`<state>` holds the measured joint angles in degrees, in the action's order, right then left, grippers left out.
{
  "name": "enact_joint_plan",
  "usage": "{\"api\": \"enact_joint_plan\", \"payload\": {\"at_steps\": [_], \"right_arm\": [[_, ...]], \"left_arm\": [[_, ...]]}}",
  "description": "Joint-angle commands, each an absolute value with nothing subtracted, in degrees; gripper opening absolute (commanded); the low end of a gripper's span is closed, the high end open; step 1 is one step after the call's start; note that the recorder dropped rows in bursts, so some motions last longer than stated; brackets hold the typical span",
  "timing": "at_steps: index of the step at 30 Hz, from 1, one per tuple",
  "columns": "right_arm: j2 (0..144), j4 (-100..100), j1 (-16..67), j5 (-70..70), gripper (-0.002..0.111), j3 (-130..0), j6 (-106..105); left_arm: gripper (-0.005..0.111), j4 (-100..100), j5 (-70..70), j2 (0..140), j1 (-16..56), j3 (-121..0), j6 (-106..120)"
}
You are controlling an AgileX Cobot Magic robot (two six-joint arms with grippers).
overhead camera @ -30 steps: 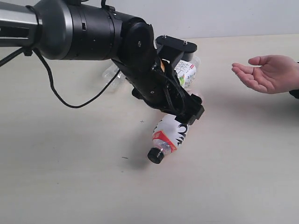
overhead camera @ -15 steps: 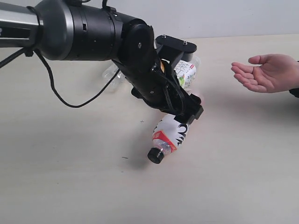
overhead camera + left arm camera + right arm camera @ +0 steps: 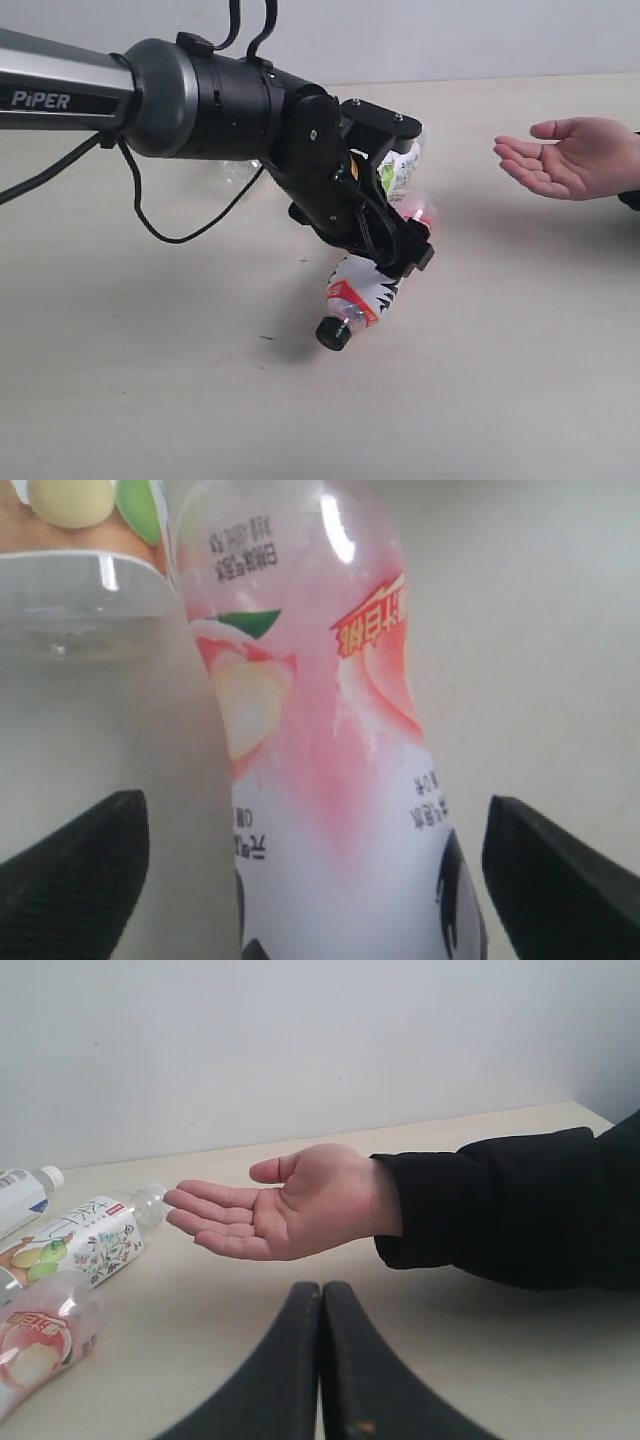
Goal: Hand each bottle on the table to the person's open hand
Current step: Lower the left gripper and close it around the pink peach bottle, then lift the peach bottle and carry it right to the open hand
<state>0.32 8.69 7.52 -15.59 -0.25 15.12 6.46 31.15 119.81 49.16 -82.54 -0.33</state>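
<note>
Left jaws: wide, straddling the black-capped bottle (image 3: pixel 360 292).
Bottle: lying on the surface (image 3: pixel 150 400), beside the fruit-label bottle (image 3: pixel 400 172).
Risk: I fear its round body rolls aside as I close.
Right jaws: pressed together.

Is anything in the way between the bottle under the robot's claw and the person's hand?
No, nothing visible is. Only bare table lies between the black-capped bottle and the open hand. The fruit-label bottle lies off that path, farther back, past the left gripper.
</note>
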Motion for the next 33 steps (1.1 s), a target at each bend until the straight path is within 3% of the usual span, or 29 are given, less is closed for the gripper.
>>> {"api": "enact_joint_plan", "payload": {"at_steps": [1, 12, 17, 23, 33], "right_arm": [[0.00, 8.92, 7.64, -15.11, 0.000, 0.00, 15.15], [0.00, 8.92, 7.64, -15.11, 0.000, 0.00, 15.15], [0.00, 8.92, 7.64, -15.11, 0.000, 0.00, 15.15], [0.00, 8.92, 7.64, -15.11, 0.000, 0.00, 15.15], [0.00, 8.92, 7.64, -15.11, 0.000, 0.00, 15.15]], "left_arm": [[0.086, 6.35, 31.30, 121.67, 49.37, -82.81, -1.31], [0.083, 6.35, 34.03, 123.23, 49.37, -82.81, -1.77], [0.054, 6.35, 36.45, 123.23, 49.37, -82.81, -1.77], [0.004, 6.50, 37.07, 123.02, 49.37, -82.81, -1.77], [0.000, 6.86, 37.30, 118.58, 49.37, -82.81, -1.77]]}}
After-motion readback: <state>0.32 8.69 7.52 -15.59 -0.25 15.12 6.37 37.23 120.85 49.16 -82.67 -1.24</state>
